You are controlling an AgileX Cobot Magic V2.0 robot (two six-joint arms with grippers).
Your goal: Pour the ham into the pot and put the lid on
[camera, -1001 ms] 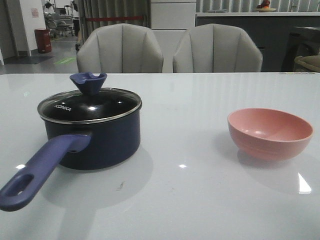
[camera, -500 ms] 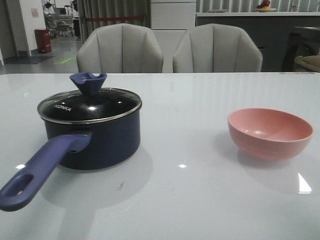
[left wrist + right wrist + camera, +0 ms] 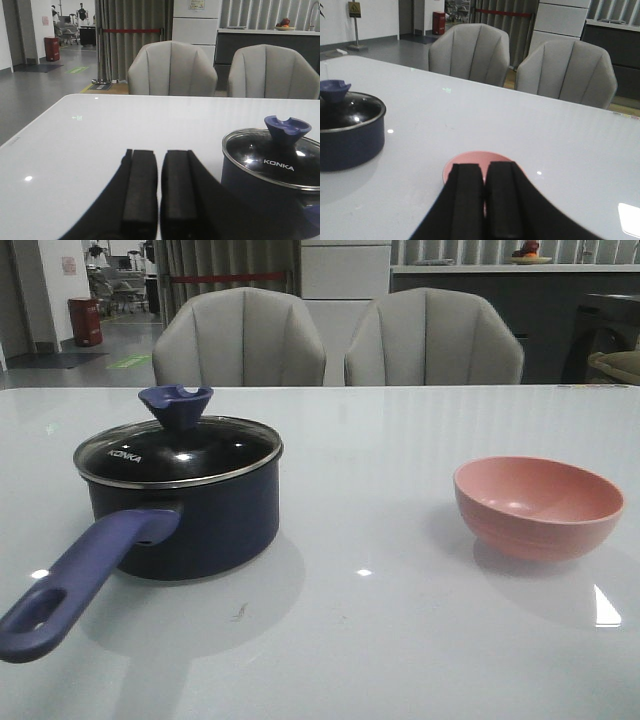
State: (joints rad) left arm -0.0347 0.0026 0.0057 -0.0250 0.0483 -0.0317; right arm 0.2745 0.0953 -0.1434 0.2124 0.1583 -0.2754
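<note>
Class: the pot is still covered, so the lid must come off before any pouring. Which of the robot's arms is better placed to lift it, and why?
Probably the left. The lid sits on the pot on the robot's left side, close beside the left gripper. The right gripper is over the pink bowl, farther off.

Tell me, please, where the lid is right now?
In the front view the lid sits on the pot at the table's left, well apart from the pink bowl on the right.

The white table (image 3: 400, 640) carries the lidded pot (image 3: 185, 515) and pink bowl (image 3: 538, 508).
</note>
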